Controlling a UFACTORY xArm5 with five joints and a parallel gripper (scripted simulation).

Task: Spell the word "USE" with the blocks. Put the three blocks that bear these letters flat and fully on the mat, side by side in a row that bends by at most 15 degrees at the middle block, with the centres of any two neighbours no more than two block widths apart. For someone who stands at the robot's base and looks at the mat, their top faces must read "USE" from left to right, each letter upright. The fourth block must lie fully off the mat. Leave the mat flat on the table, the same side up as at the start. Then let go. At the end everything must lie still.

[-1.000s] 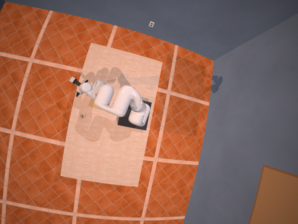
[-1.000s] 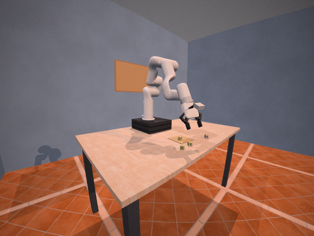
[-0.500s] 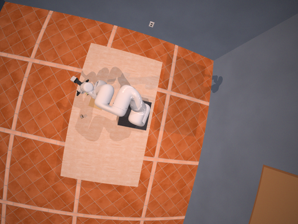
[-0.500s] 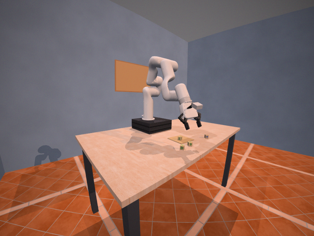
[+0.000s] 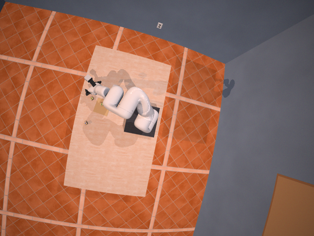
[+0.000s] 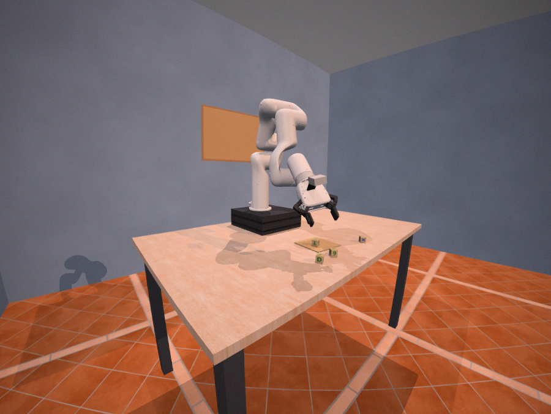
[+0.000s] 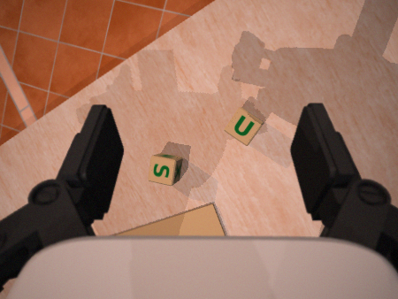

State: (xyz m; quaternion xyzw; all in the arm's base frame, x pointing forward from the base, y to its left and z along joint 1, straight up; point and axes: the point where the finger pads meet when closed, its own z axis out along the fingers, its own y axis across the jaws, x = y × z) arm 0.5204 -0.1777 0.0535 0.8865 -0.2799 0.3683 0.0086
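My gripper (image 7: pixel 206 126) is open and empty, hanging above the table over two blocks. In the wrist view the S block (image 7: pixel 164 169) lies between the fingers, nearer the left one. The U block (image 7: pixel 243 126) lies further out, nearer the right finger. Both rest on bare table, just off a corner of the tan mat (image 7: pixel 190 223). In the side view the gripper (image 6: pixel 322 218) hangs above the mat (image 6: pixel 319 245), with the U block (image 6: pixel 319 258) and S block (image 6: pixel 333 253) beside its near edge. A third block (image 6: pixel 314 242), its green letter unreadable, sits on the mat.
A block with a blue X (image 6: pixel 362 239) lies on the table apart from the mat; it also shows in the overhead view (image 5: pixel 86 122). The table edge and tiled floor (image 7: pixel 53 49) are close behind the blocks. The black robot base (image 6: pixel 266 219) stands behind the mat.
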